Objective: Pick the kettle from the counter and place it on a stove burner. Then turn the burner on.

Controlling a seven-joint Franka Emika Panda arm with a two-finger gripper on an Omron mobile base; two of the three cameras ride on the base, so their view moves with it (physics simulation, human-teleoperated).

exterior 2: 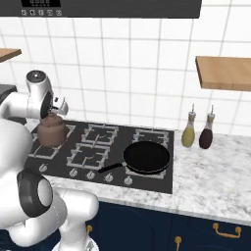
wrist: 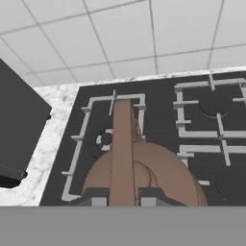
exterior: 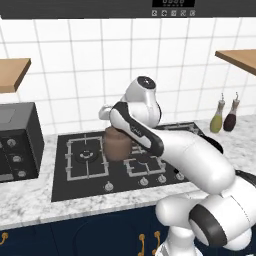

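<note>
Hand view: gripper [wrist: 122, 201] jaws closed on the copper kettle's [wrist: 144, 175] arched handle, kettle carried just above the large stove burner [wrist: 106, 139], off the marble counter [exterior: 30, 197]; setting down and turning the burner knob remain

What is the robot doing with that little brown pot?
The robot's gripper holds the brown kettle by its handle, one finger on each side. The kettle hangs over the black cooktop, by the big stove burner at the left end. A black frying pan sits on another burner. Two bottles stand on the marble counter.
</note>
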